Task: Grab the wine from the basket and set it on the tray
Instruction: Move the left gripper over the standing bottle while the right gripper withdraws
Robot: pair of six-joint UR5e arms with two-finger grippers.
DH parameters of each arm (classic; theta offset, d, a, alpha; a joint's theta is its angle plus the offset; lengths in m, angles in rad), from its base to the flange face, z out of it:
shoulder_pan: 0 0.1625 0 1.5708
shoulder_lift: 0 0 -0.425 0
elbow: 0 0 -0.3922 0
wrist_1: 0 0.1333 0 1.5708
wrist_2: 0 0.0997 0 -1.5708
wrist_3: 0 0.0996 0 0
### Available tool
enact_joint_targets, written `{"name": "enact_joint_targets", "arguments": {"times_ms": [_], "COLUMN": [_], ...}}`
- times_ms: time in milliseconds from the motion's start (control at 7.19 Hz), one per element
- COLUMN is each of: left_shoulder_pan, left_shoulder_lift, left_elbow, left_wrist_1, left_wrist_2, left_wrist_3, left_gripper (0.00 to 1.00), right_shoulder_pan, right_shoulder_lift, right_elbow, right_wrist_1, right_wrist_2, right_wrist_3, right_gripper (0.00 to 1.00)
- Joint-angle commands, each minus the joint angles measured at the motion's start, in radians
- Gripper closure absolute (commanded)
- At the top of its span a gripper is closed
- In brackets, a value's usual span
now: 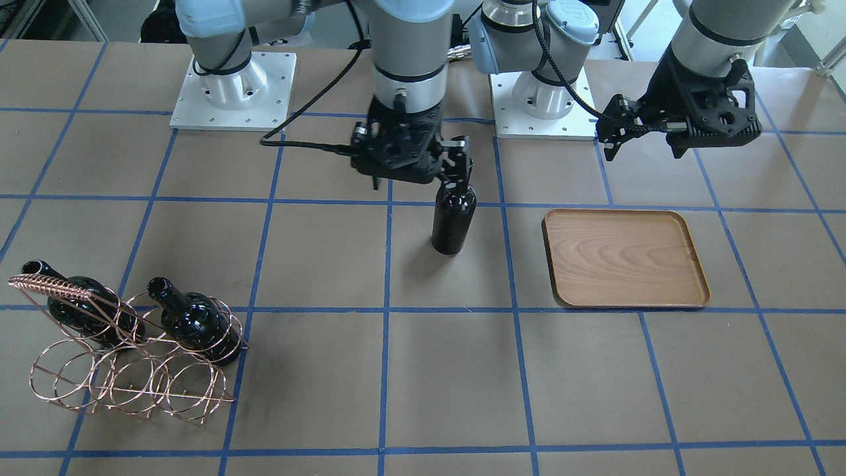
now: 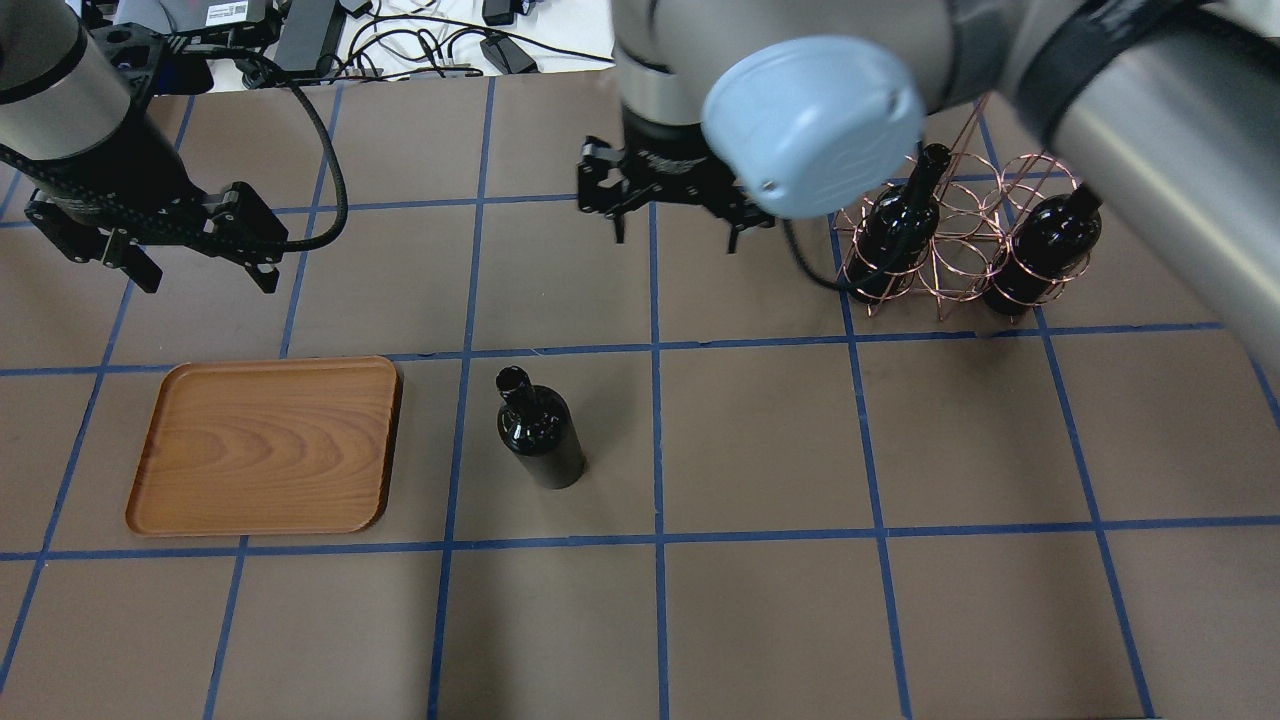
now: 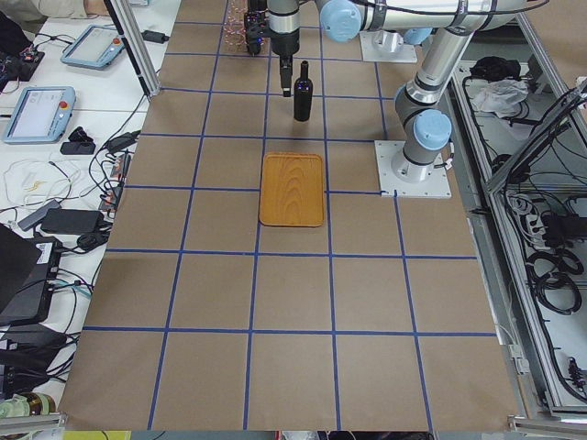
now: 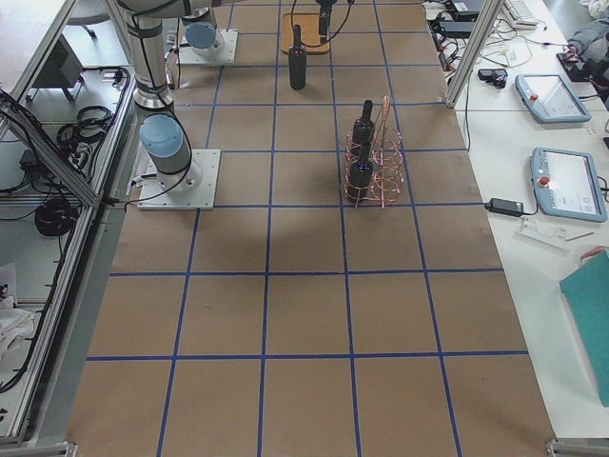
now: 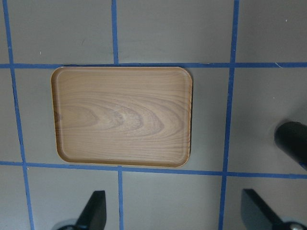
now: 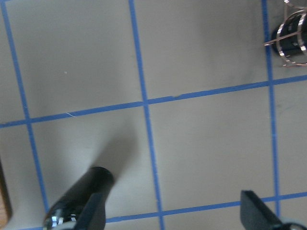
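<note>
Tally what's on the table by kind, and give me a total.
tray: 1
rack: 1
bottles: 3 (standing bottle, rack bottle nearer the tray, rack bottle farther off)
total: 5

Robot lab: two arms [image 1: 403, 59] sitting bolted to a table [image 1: 449, 370] w/ blue tape grid [image 1: 386, 311]; control tablets [image 3: 37, 112] and cables [image 2: 420, 40] lying on benches [image 3: 101, 101] alongside.
</note>
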Motion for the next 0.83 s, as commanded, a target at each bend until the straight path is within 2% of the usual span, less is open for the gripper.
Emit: {"name": "enact_joint_targets", "arguments": {"times_ms": [0,139,278,417,557,696], "left_shoulder_pan": [-0.137,-0.221,-0.290,-0.320,-0.326,-0.326], "left_shoulder_lift": [-0.001,-0.007,-0.008,-0.011,-0.019,-0.022], "left_elbow": [0.000,-0.001,-0.003,-0.007,-0.036,-0.076], "left_wrist_1": [0.026,0.026,0.026,0.025,0.026,0.064], "left_wrist_2": [-0.057,-0.063,-0.063,-0.087,-0.151,-0.158], "left_wrist_3": [-0.077,-0.131,-0.142,-0.142,-0.137,-0.130], "left_gripper": [0.00,0.00,0.00,0.00,0.00,0.00], "right_shoulder_pan": [-0.171,-0.183,-0.198,-0.222,-0.251,-0.262], "right_shoulder_lift": [-0.144,-0.195,-0.195,-0.194,-0.189,-0.187], "right_elbow": [0.004,0.030,0.038,0.038,0.037,0.037], "right_wrist_1": [0.149,0.180,0.128,0.119,0.120,0.120], "right_wrist_2": [-0.026,-0.052,-0.061,-0.055,-0.053,-0.044], "right_wrist_3": [-0.295,-0.354,-0.422,-0.444,-0.449,-0.470], "right_gripper": [0.00,0.00,0.00,0.00,0.00,0.00]}}
